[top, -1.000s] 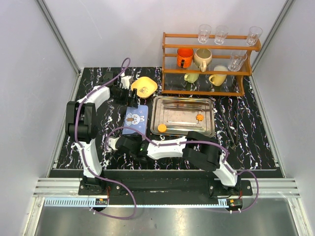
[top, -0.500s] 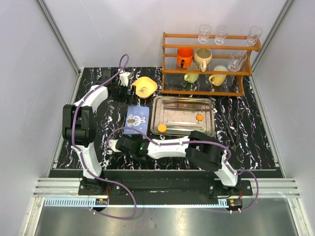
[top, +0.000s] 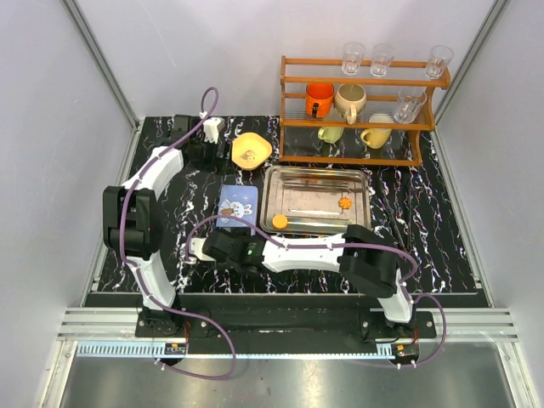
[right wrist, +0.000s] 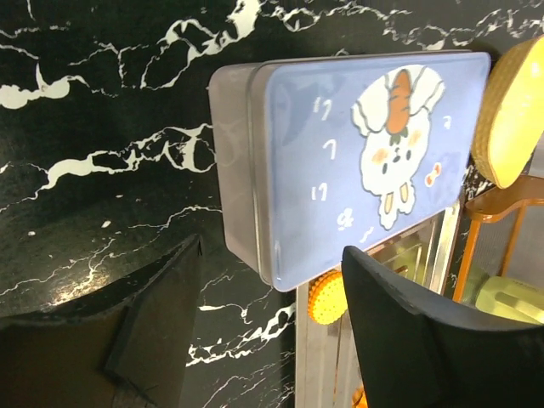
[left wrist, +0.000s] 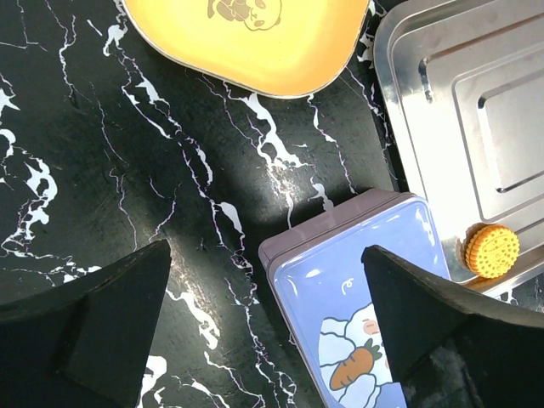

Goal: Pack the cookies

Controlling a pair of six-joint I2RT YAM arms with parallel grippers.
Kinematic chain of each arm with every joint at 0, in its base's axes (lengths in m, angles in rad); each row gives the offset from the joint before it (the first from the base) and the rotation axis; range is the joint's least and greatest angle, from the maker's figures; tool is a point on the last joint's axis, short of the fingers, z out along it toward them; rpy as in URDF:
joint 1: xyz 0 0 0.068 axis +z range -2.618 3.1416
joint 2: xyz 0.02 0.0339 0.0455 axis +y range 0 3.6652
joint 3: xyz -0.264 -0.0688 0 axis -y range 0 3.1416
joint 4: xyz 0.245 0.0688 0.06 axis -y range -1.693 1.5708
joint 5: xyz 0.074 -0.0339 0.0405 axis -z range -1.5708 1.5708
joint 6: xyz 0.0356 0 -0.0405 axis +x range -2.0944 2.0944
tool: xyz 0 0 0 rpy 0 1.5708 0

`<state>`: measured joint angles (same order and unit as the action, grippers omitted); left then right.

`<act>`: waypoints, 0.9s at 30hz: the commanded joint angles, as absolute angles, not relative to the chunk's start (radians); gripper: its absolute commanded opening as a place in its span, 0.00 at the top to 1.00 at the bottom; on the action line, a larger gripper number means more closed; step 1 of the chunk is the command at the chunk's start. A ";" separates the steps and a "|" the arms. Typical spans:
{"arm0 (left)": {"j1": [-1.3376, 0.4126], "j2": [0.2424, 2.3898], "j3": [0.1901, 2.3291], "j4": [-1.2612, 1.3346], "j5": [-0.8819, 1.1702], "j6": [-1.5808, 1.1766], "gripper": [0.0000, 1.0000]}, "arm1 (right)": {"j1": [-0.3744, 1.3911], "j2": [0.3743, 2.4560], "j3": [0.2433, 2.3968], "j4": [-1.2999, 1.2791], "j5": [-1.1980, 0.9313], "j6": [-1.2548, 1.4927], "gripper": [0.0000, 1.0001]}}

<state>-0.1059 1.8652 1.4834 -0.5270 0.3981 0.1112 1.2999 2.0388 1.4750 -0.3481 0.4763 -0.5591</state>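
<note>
Cookies: in the tray point(top: 314, 189); round cookie point(top: 280, 221) at 7 o'clock, flower cookie point(top: 344, 202) toward 3 o'clock.
Tin point(top: 237, 206): lid on, at the tray's 9 o'clock; not ready for packing.
Left fingers point(left wrist: 102, 314): spread apart, empty.
Right fingers point(right wrist: 144, 314): spread apart, empty, facing the tin, probably to open it.

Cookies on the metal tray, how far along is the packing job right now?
Nothing looks packed yet. The round orange cookie and the flower-edged orange cookie lie in the silver metal tray, and the blue rectangular tin with the rabbit lid is closed. Neither arm holds anything: the left gripper and right gripper hang open near the tin. Left to do: open the tin, move both cookies in, close it.
</note>
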 commanded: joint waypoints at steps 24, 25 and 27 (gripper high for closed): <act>0.000 1.500 1.138 -0.235 0.287 0.092 0.01 | 0.659 1.683 1.522 -0.561 0.028 -0.172 0.14; -0.002 1.499 1.135 -0.236 0.296 0.100 0.01 | 0.634 1.671 1.514 -0.568 0.005 -0.164 0.14; -0.002 1.491 1.124 -0.239 0.328 0.109 0.01 | 0.541 1.643 1.494 -0.586 -0.076 -0.137 0.13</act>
